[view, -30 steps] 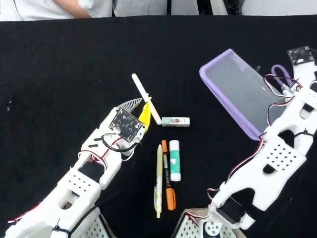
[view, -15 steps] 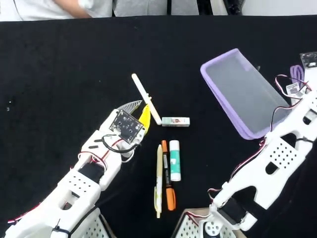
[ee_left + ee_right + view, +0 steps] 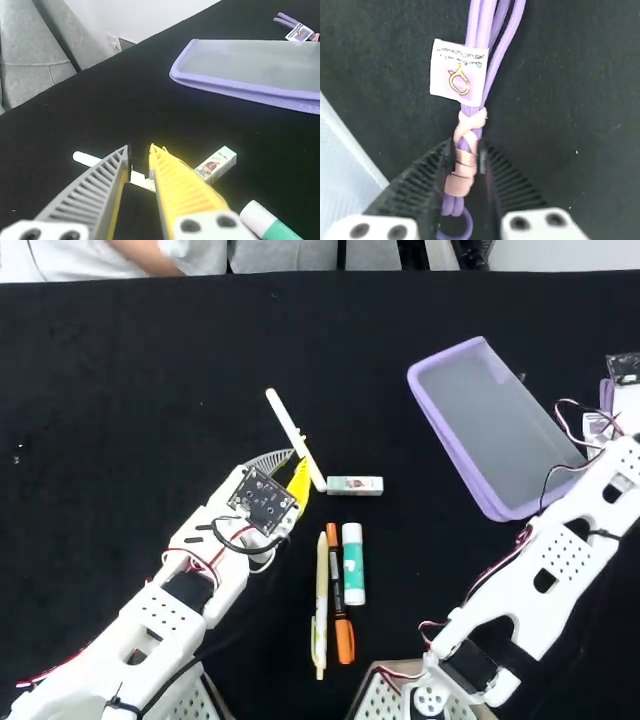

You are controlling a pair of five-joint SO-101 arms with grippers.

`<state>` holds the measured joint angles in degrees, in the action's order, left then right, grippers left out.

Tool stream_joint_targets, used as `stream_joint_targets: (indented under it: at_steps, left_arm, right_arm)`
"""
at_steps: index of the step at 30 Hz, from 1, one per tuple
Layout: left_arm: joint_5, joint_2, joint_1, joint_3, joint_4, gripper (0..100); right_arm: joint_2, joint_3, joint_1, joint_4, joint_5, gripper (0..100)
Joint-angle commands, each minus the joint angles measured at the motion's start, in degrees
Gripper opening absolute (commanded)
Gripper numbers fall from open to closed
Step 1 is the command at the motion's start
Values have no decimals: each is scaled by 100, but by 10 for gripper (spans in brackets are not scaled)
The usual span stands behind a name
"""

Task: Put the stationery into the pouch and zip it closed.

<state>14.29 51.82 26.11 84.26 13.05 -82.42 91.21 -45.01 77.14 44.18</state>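
The pouch (image 3: 480,420) lies on the worktop (image 3: 150,370), one corner hidden behind the right arm (image 3: 560,560). The right hand (image 3: 465,150) pinches its purple strap (image 3: 485,50). The left hand (image 3: 294,458) is narrow, around one white stick (image 3: 285,420). Nearby lie one eraser (image 3: 354,485), one yellow pen (image 3: 321,605), one orange pen (image 3: 340,600), one glue stick (image 3: 353,562)

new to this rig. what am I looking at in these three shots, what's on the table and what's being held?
Two small white robot arms sit side by side at a black table. One picture looks down from a fixed overhead camera; the other two come from cameras on each arm's wrist. On the table lie a translucent purple zip pouch, a thin white stick, a small pale box, a pale yellow pen, an orange marker and a white-and-teal glue stick. The left gripper sits right at the white stick. The right gripper is shut on a purple cord loop with a paper tag, beside the pouch.
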Motion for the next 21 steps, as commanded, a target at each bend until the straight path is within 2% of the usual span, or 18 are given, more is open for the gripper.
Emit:
stream_joint_targets:
  at_steps: [1, 7, 11, 17, 21]
  left_arm:
    - [62, 132, 66, -48, -9, 79]
    - [62, 132, 66, -48, -9, 79]
    - [62, 132, 66, -48, -9, 79]
    - [62, 132, 66, -48, -9, 79]
    - [62, 141, 66, -48, -9, 79]
  right_arm:
    - [-136, 356, -220, -44, -44, 152]
    - [-312, 338, -220, -9, -44, 121]
    - [-242, 409, -264, 308, -44, 13]
    - [426, 462, -273, 1108, -53, 11]
    - [1165, 462, -237, 1785, -624, 11]
